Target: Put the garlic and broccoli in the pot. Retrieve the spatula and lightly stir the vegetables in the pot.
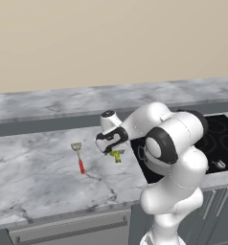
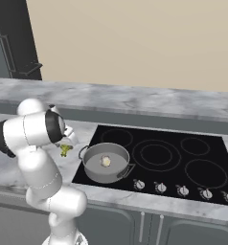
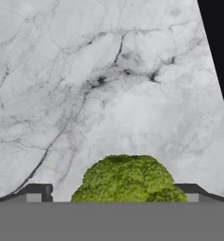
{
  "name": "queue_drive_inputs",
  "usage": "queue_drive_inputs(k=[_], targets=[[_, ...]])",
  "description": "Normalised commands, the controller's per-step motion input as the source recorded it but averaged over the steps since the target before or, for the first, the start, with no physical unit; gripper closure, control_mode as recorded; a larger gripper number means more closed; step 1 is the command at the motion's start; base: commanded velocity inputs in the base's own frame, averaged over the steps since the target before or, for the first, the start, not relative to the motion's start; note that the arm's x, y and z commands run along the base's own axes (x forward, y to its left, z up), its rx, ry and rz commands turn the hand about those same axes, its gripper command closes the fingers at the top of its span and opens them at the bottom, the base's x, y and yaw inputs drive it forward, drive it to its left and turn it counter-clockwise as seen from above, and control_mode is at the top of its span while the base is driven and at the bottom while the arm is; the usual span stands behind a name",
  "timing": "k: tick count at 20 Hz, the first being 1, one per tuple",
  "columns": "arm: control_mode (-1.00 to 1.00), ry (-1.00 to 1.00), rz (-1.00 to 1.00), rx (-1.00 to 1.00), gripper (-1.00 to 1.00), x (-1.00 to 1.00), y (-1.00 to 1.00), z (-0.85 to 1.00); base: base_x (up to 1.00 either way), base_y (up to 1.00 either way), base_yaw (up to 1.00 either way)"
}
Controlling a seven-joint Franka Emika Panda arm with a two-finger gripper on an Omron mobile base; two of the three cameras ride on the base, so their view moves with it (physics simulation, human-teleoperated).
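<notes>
1. While the arm bends low over the counter (image 1: 34, 177), the gripper (image 1: 115, 152) hangs just above the broccoli (image 1: 117, 155), at about 9 o'clock from the cooktop (image 2: 183, 158) edge in the left base view.
2. Seen from the hand, the jaws stand wide apart, one tip at each side of the broccoli (image 3: 128, 181); the floret sits between them at 6 o'clock of that view. Whether the tips touch it cannot be told, and nothing looks clamped.
3. From the right base view, the broccoli (image 2: 64, 150) lies on the marble just beside the cooktop, at 9 o'clock from the pot (image 2: 106, 174), near it but apart.
4. That pot stands on the near left burner of the cooktop, upright, with a loop handle at each side.
5. Inside it lies the garlic (image 2: 106, 161), near the middle of the pot's floor.
6. Over in the left base view, the spatula (image 1: 79, 157) lies flat on the counter at 9 o'clock from the broccoli, well apart from it, its slotted head toward 12 o'clock and its red handle toward 6 o'clock.
7. A dark strip of the cooktop (image 3: 220, 56) shows at 2 o'clock in the hand view.
</notes>
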Motion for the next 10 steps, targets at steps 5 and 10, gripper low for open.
queue_drive_inputs(k=[5,10], targets=[[-1.00,0.00,0.00,0.00,-1.00,-0.11,0.00,-0.29,0.00,0.00,0.00],[-1.00,0.00,0.00,0.00,1.00,-0.31,0.00,-0.37,0.00,0.00,0.00]])
